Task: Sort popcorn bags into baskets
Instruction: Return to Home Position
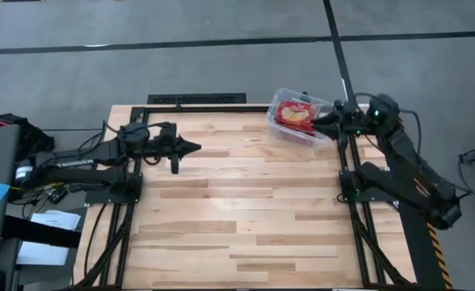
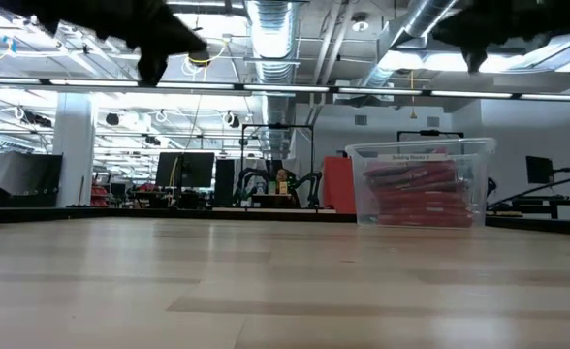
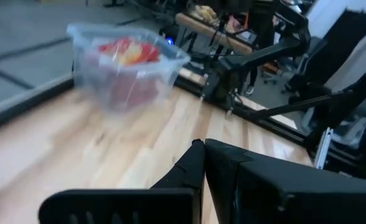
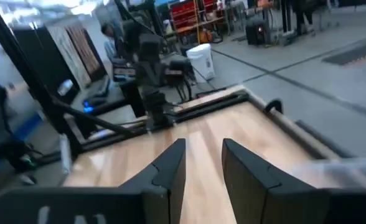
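The clear plastic tub (image 1: 300, 118) stands on the table's far right part, and the red popcorn packets (image 1: 295, 115) lie stacked inside it; the top one shows a yellow-cream picture. The low view shows the tub (image 2: 422, 184) with the packets (image 2: 421, 192) piled up to about its rim. No packet lies on the bare table. My left gripper (image 1: 195, 148) is shut and hovers over the table's far left part, pointing toward the tub (image 3: 126, 65). My right gripper (image 1: 319, 125) is partly open and hangs beside the tub's right side, raised above it.
The wooden table (image 1: 237, 218) is bare across its middle and near half. Black frame rails run along its left side (image 1: 112, 234) and right side (image 1: 367, 234). Cables and equipment (image 1: 27, 162) sit off the table's left edge.
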Robot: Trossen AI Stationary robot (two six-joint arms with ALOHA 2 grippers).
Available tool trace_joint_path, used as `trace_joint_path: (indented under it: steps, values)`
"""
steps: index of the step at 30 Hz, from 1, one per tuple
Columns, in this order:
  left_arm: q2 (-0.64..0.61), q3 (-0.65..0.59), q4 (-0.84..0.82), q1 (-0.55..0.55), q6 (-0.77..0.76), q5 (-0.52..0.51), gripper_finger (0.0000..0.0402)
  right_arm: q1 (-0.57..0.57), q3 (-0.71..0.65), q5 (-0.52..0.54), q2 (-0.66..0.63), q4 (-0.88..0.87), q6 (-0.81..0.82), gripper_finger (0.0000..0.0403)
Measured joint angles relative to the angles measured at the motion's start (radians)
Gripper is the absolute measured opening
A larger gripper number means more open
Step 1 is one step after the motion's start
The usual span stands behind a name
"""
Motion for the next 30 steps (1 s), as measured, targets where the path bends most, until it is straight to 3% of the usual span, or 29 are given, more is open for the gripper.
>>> trace_joint_path:
  steps: [8, 15, 19, 25, 27, 30]
  values:
    - [-0.129, -0.239, 0.062, 0.054, -0.145, 0.048, 0.0000, 0.165, -0.289, 0.134, -0.104, 0.168, 0.219, 0.0124]
    - [-0.153, -0.294, 0.044, 0.054, -0.278, -0.144, 0.0000, 0.382, -0.437, 0.539, -0.132, 0.367, 0.406, 0.0123]
    - [-0.143, -0.294, 0.041, 0.054, -0.387, -0.175, 0.0000, 0.529, -0.482, 0.759, -0.132, 0.490, 0.506, 0.0125]
    - [-0.139, -0.295, 0.069, 0.053, -0.511, -0.175, 0.0000, 0.769, -0.462, 0.760, -0.134, 0.644, 0.383, 0.0130]
    - [-0.140, -0.295, 0.157, 0.053, -0.434, -0.152, 0.0000, 0.835, -0.437, 0.757, -0.161, 0.689, 0.309, 0.0130]
    - [-0.140, -0.295, 0.353, 0.055, -0.241, -0.025, 0.0000, 0.891, -0.389, 0.757, -0.240, 0.693, 0.255, 0.0128]
